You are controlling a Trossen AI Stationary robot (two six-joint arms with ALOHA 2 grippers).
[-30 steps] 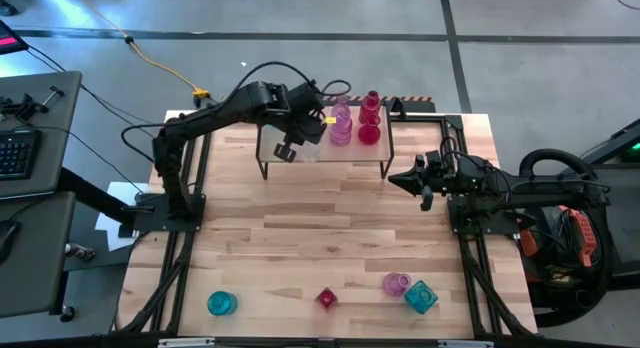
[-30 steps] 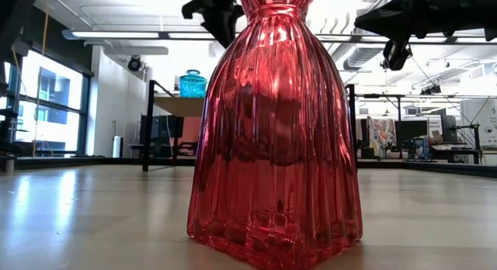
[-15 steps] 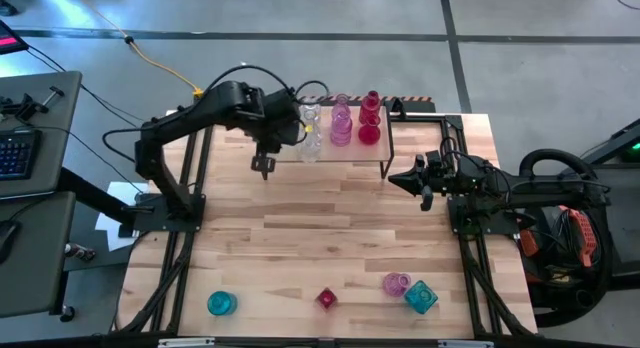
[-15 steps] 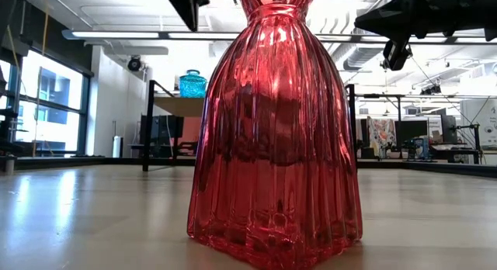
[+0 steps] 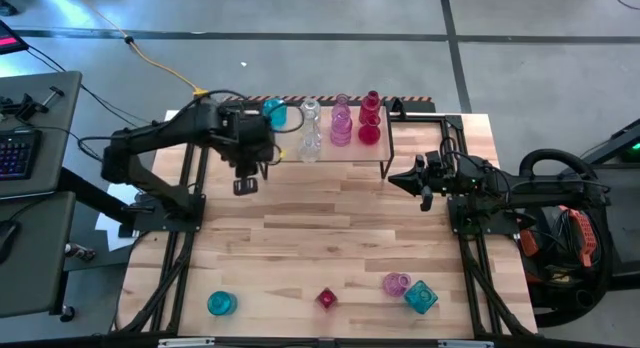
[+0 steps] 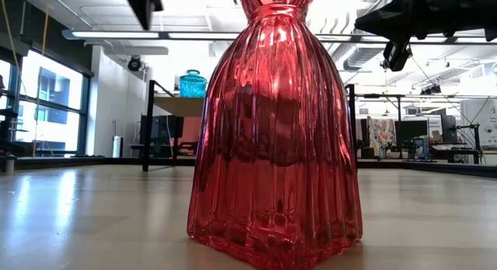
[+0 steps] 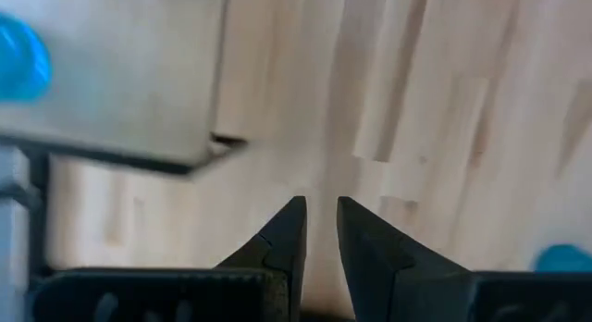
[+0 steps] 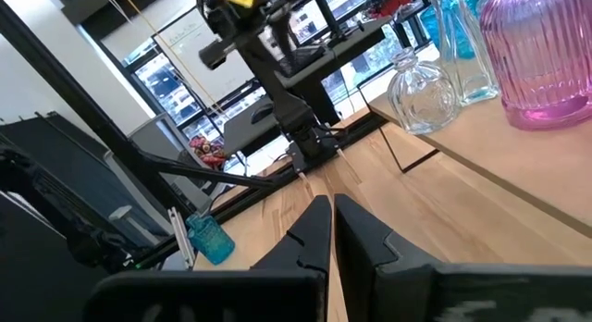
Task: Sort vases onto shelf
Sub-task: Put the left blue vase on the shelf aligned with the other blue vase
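While I watch from above, the left tool [image 5: 243, 185] hangs over the bare surface [image 5: 330, 228] just in front of the shelf's left end, empty, its two dark tapered fingers [image 7: 277, 243] set to a narrow gap with nothing between them. The shelf [image 5: 355, 149] stands at the far edge of the surface: a low stand with a pale top and thin black legs. On it, from left to right, stand a teal vase [image 5: 274, 112], two clear vases [image 5: 309, 131], two pink ribbed vases [image 5: 341, 124] and two red vases [image 5: 370, 121]. The teal vase is the nearest of these to the left tool, which sits off the shelf and apart from it.

The right tool [image 5: 396, 178] waits beside the shelf's right end, fingers [image 8: 310, 231] pressed together and holding nothing (its wrist view shows a round clear stoppered vase and a pink ribbed one on the shelf edge).

Four vases stand at the near edge of the surface, well apart from both tools: a round teal vase [image 5: 221, 304], a small faceted red vase [image 5: 326, 298], a round pink vase [image 5: 396, 283] and a faceted teal vase [image 5: 421, 296] touching or nearly touching it. In the low view the red one [image 6: 273, 138] fills the frame: translucent glass, vertical ribs, a narrow neck flaring to a broad squared base. The surface is light wood planks.
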